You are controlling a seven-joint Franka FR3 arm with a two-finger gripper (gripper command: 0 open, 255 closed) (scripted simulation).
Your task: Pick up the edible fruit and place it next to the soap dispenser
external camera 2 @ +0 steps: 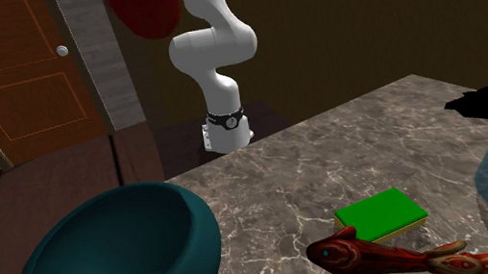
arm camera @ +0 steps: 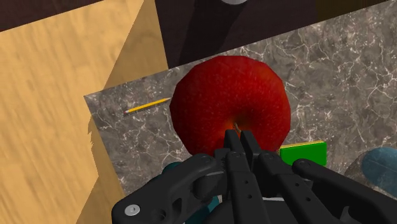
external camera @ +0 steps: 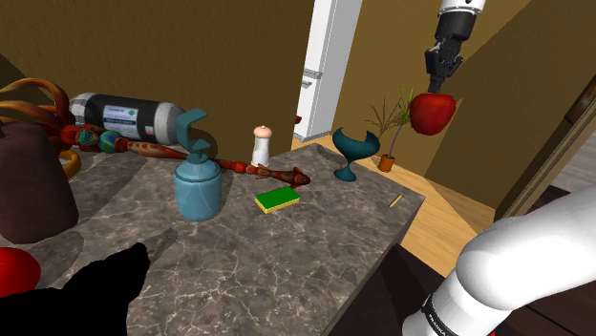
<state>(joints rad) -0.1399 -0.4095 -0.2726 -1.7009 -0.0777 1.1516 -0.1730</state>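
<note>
Judging by how things lie, the pick is done and the place is not. The red apple (external camera: 432, 113) hangs high in the air under the gripper (external camera: 439, 88), clear of the marble counter (external camera: 315, 258), at the shoulder view's right and above the counter's end by the teal goblet (external camera: 351, 148). In the wrist view the apple (arm camera: 232, 105) sits over the counter corner, between the yellow pencil (arm camera: 147, 105) and the green sponge (arm camera: 303, 153). The black fingers (arm camera: 236, 147) are drawn almost together and pinch the apple's top at the stem dimple, so it reads as a narrow grip on the stem area, not a wide clasp around the body. Nothing else touches the tool. The target is the teal soap dispenser (external camera: 198, 186), well apart from the apple, to the shoulder view's left past the sponge (external camera: 277, 199). Left to do: carry it across toward the dispenser, lower it, and set it on bare marble just beside it. The near side looks free. The far side is crowded by the red carved staff (external camera: 277, 174) and the small white bottle (external camera: 261, 146).
</note>
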